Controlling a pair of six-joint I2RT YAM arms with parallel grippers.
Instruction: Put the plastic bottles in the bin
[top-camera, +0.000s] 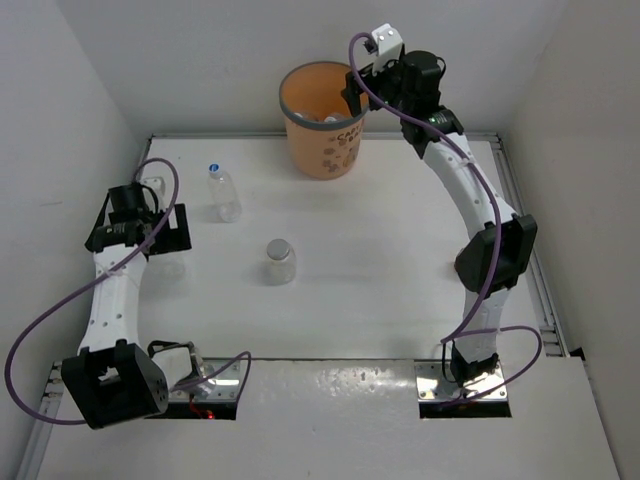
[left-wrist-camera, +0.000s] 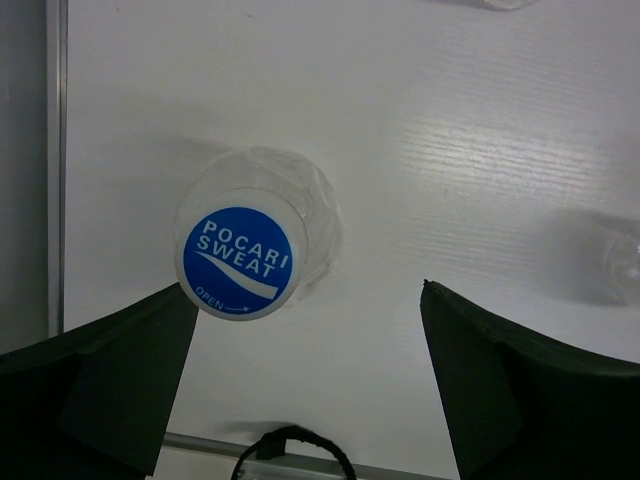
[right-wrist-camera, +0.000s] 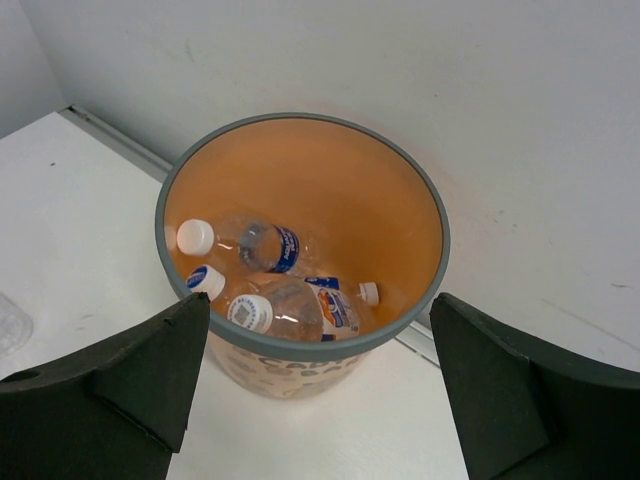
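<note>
The orange bin (top-camera: 322, 150) stands at the back of the table. In the right wrist view it (right-wrist-camera: 330, 190) holds several clear bottles (right-wrist-camera: 290, 310) with white or blue caps. My right gripper (top-camera: 358, 95) hovers over its right rim, open and empty (right-wrist-camera: 320, 298). My left gripper (top-camera: 168, 240) is open above a clear upright bottle (top-camera: 168, 264). That bottle's blue Pocari Sweat cap (left-wrist-camera: 240, 262) sits just beyond my left fingertip (left-wrist-camera: 185, 300), untouched by my gripper (left-wrist-camera: 308, 290). A blue-capped bottle (top-camera: 225, 193) and a grey-capped bottle (top-camera: 280, 260) stand on the table. A brownish red-capped bottle is partly in view behind my right arm.
White walls close in the table on the left, back and right. A metal rail (left-wrist-camera: 52, 200) runs along the left table edge, and a black cable loop (left-wrist-camera: 290, 452) lies by a rail below my left fingers. A small white camera mount sits on my left gripper.
</note>
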